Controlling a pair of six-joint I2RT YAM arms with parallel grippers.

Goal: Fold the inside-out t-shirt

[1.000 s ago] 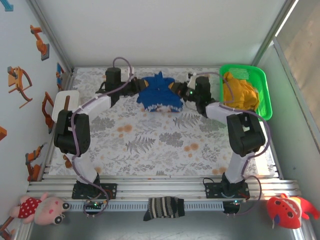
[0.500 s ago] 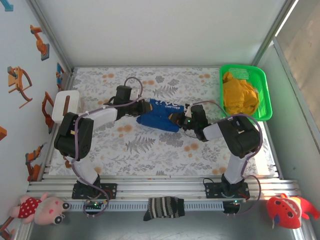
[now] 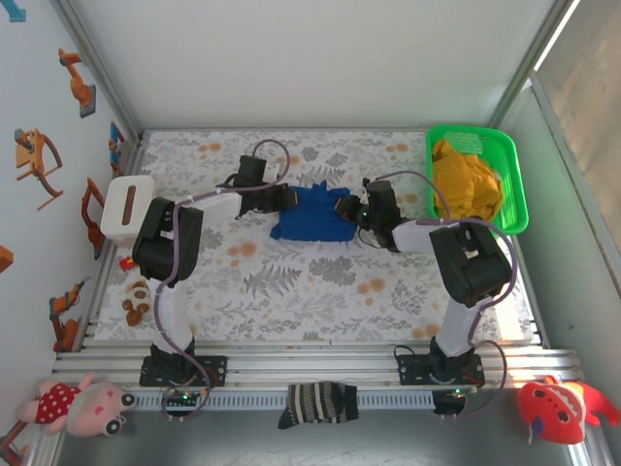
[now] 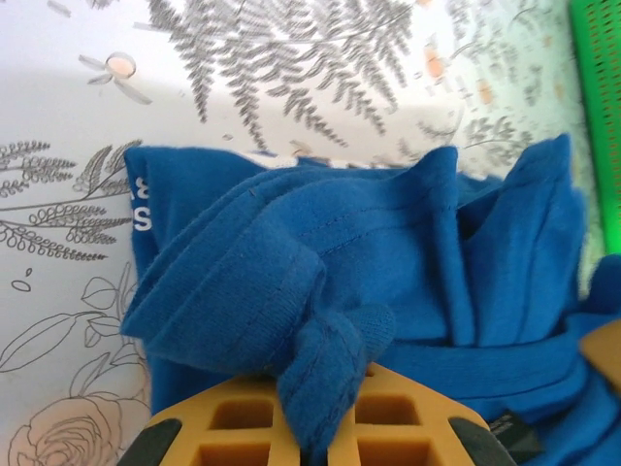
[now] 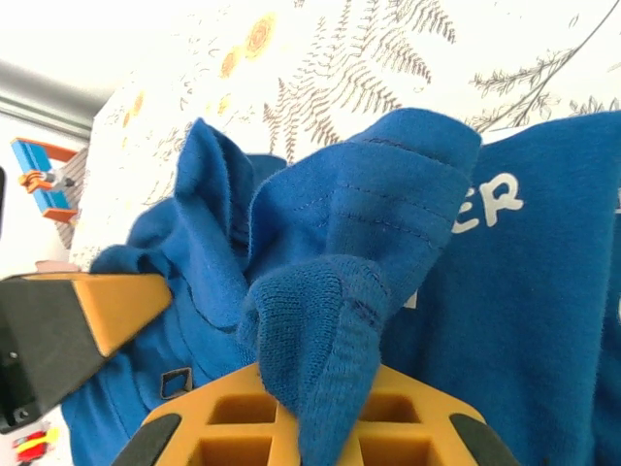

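The left claw (image 3: 284, 197) and right claw (image 3: 345, 208) each pinch the blue t-shirt (image 3: 312, 219), bunched between them; no neat fold yet.

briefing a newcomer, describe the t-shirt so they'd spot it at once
On the leaf-print table, look at the far middle, between the left gripper and right gripper. The t-shirt is the bunched cloth both pinch. It is royal blue with white letters, unlike the yellow garment in the green basket and the striped sock.
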